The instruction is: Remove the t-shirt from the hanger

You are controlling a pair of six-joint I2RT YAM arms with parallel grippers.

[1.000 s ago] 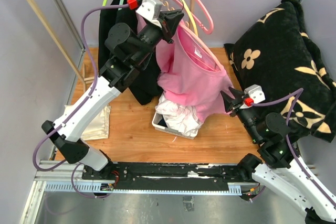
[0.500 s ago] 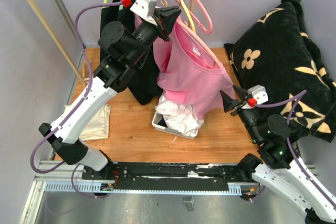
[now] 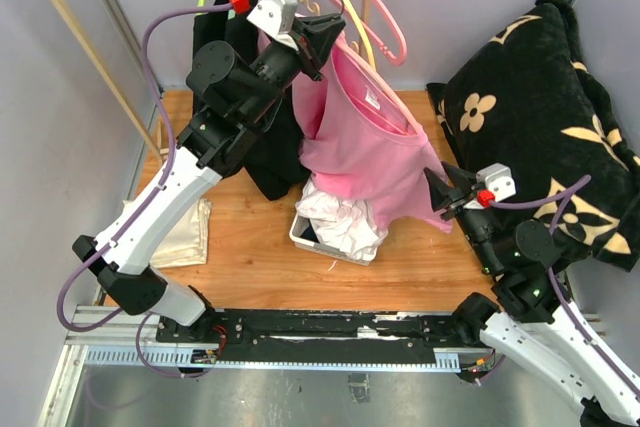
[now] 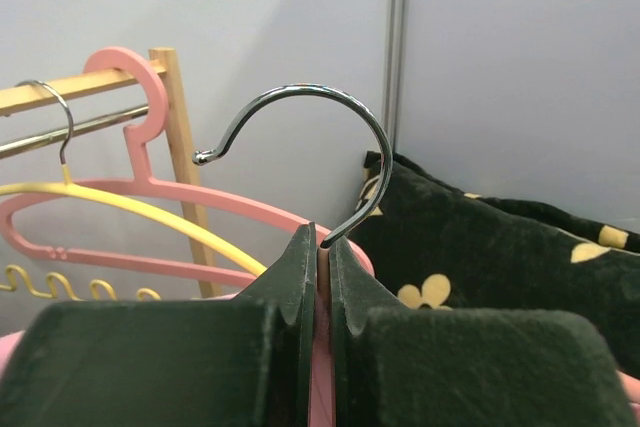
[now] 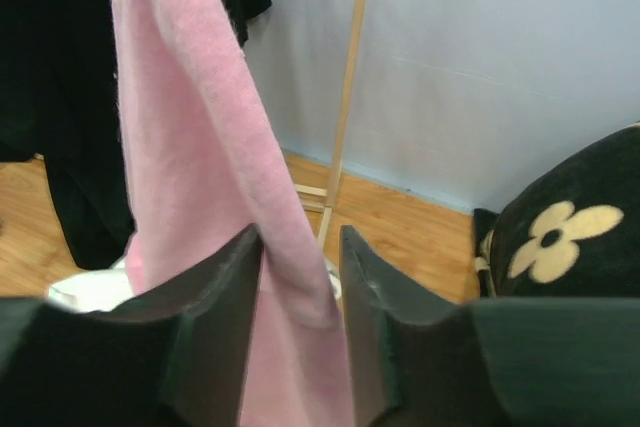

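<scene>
- R hand (image 3: 437, 190), near the surface's (image 3: 250, 262) right edge: fingers about a third apart, with the pink t-shirt's (image 3: 370, 147) lower corner hanging between them. The cloth looks loose, not pinched. Prob. placed here to take the hem and pull it down and off.
- White basket (image 3: 299, 232), mid-surface and nearer the front edge: full of white laundry. It sits under the shirt hem, so it's the likely drop spot.
- Folded cream cloth (image 3: 185, 237) by the left edge, not involved.
- T-shirt: draped on its hanger above mid-surface. It slopes from the L hand down to the R hand, so it's not off yet.
- L hand (image 3: 325, 42), high toward the far edge: clamped tight on the neck of the hanger's chrome hook (image 4: 330, 117). The hook hangs on nothing in the wrist view. The L hand carries the hanger, giving the R hand something fixed to pull against.
- Black garment (image 3: 270, 162) hangs behind the L arm.
- Wooden rack (image 3: 90, 47) along the far edge, with spare pink hangers (image 3: 385, 17) on it.
- Black floral blanket (image 3: 540, 87) fills the far right corner.
</scene>
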